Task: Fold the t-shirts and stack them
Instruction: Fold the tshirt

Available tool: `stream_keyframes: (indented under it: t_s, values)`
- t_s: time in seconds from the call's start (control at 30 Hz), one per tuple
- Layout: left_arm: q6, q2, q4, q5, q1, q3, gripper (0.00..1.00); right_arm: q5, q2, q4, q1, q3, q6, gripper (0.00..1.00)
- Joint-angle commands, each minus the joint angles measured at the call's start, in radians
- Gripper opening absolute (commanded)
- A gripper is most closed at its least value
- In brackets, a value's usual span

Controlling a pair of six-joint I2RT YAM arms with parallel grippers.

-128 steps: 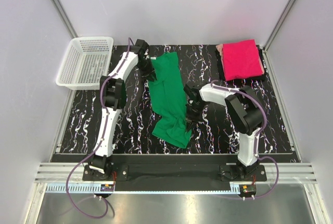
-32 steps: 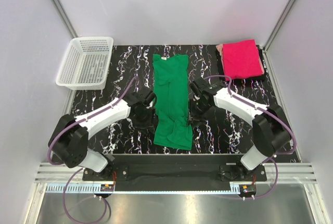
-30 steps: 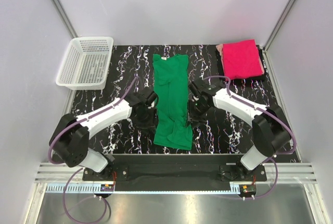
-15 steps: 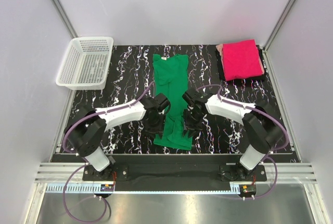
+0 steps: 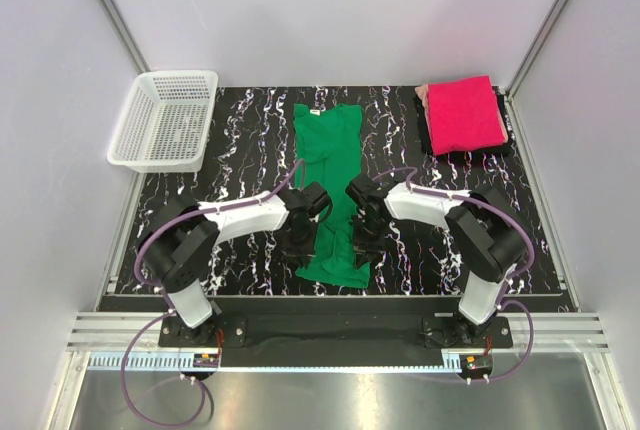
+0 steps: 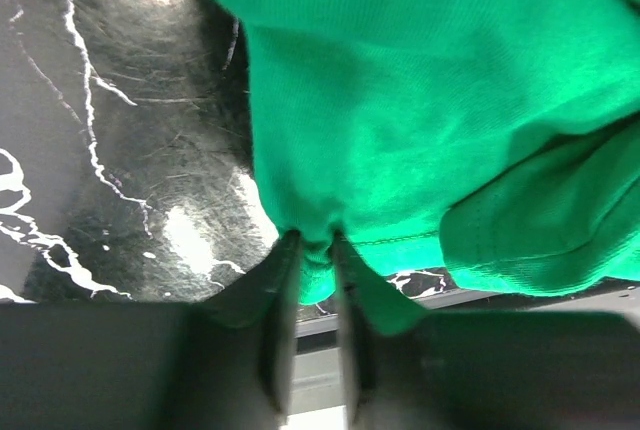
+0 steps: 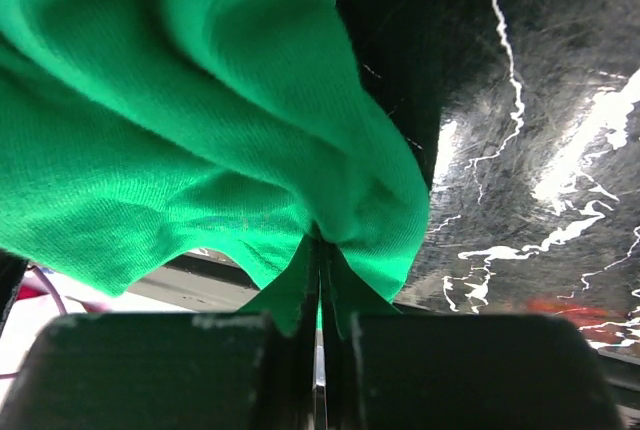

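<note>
The green t-shirt lies as a long narrow strip down the middle of the black marbled table, neck label at the far end. My left gripper pinches its near left corner; in the left wrist view the green cloth is bunched between the narrowed jaws of that gripper. My right gripper holds the near right corner, and in the right wrist view the jaws of that gripper are pressed together on a fold of the green t-shirt. The pink t-shirt lies folded at the back right.
A white mesh basket stands at the back left corner. A dark layer shows under the pink shirt. The table's front edge runs just beyond the shirt's near hem. Grey walls close in on three sides.
The left arm has slid down along the green shirt's side to its near end, and both grippers have closed on the near corners of the cloth.
</note>
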Motion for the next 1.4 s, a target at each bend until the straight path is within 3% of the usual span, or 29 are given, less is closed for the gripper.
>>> stream_keyframes:
  t_s: [0.0, 0.5, 1.1, 1.23, 1.37]
  values:
    - [-0.005, -0.008, 0.054, -0.018, -0.016, -0.014, 0.17, 0.014, -0.005, 0.017, 0.014, 0.001, 0.003, 0.0]
    - [-0.051, -0.141, 0.056, 0.008, -0.041, -0.168, 0.11, -0.008, -0.108, 0.014, 0.036, -0.126, 0.037, 0.0]
    - [-0.141, -0.203, 0.054, 0.041, -0.095, -0.198, 0.09, -0.009, -0.144, -0.035, 0.071, -0.14, 0.077, 0.0]
    - [-0.148, -0.215, 0.053, 0.035, -0.098, -0.205, 0.17, -0.008, -0.137, -0.038, 0.073, -0.139, 0.075, 0.02]
    - [-0.151, -0.224, 0.039, 0.006, -0.099, -0.194, 0.29, 0.002, -0.122, -0.044, 0.071, -0.12, 0.072, 0.16]
